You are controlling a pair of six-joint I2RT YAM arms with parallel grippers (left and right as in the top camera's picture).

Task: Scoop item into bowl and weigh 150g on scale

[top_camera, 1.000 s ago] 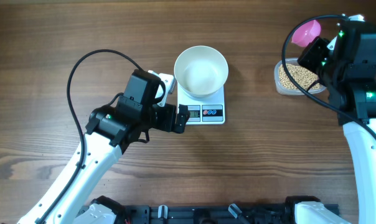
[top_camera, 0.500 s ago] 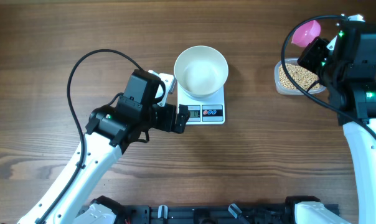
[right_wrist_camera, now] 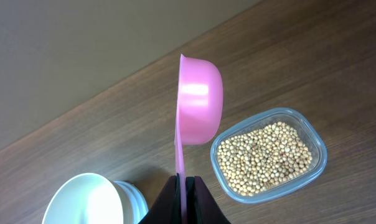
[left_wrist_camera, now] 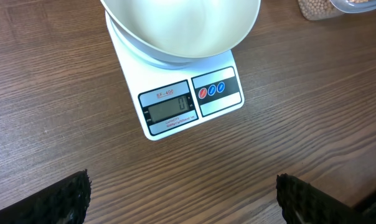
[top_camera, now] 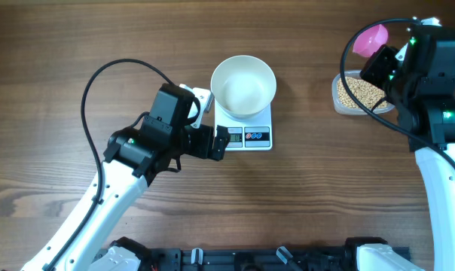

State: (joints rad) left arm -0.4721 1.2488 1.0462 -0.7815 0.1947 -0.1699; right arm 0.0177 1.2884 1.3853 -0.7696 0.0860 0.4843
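The white bowl (top_camera: 243, 85) sits empty on the white scale (top_camera: 246, 134) at the table's middle; both also show in the left wrist view, the bowl (left_wrist_camera: 182, 28) above the scale (left_wrist_camera: 182, 106) display. My left gripper (top_camera: 218, 141) hangs open just left of the scale's front, its fingertips (left_wrist_camera: 63, 199) wide apart over bare wood. My right gripper (right_wrist_camera: 183, 186) is shut on the handle of a pink scoop (right_wrist_camera: 197, 102), held on edge above and left of the clear tub of tan beans (right_wrist_camera: 266, 155). From overhead the scoop (top_camera: 369, 39) is near the tub (top_camera: 359, 93).
Black cables loop over the table by both arms. The left arm's body (top_camera: 148, 139) lies left of the scale. The right arm (top_camera: 427, 71) stands over the tub at the right edge.
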